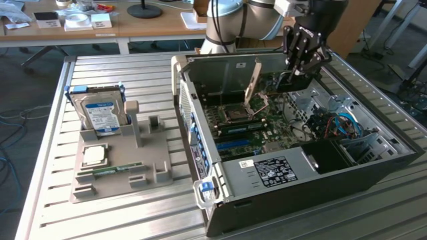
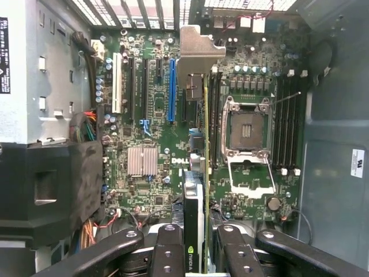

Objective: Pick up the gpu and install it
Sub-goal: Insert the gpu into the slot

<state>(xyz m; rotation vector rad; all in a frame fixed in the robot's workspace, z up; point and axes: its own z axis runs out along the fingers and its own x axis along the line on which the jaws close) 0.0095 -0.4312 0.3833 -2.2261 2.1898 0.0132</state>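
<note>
My gripper [image 1: 298, 70] hangs over the open computer case [image 1: 293, 165], shut on the gpu [image 1: 291, 82]. In the wrist view the gpu [image 2: 195, 196] is seen edge-on between the two black fingers [image 2: 169, 248]. Its green board edge and dark labelled face run away from the gripper [image 2: 196, 236]. Its silver end bracket [image 2: 196, 49] is at the far end. The card hovers above the motherboard [image 2: 150, 133], between the blue slot [image 2: 171, 89] and the empty processor socket [image 2: 248, 130]. It stands apart from the slots below.
A grey fixture [image 1: 157, 172] on the slatted metal table holds an upright hard drive [image 1: 100, 112], a processor [image 1: 93, 154] and a RAM stick [image 1: 117, 170]. Inside the case are a silver-grey power supply [image 1: 277, 170], a raised socket lever [image 1: 252, 80] and blue cables [image 1: 343, 122].
</note>
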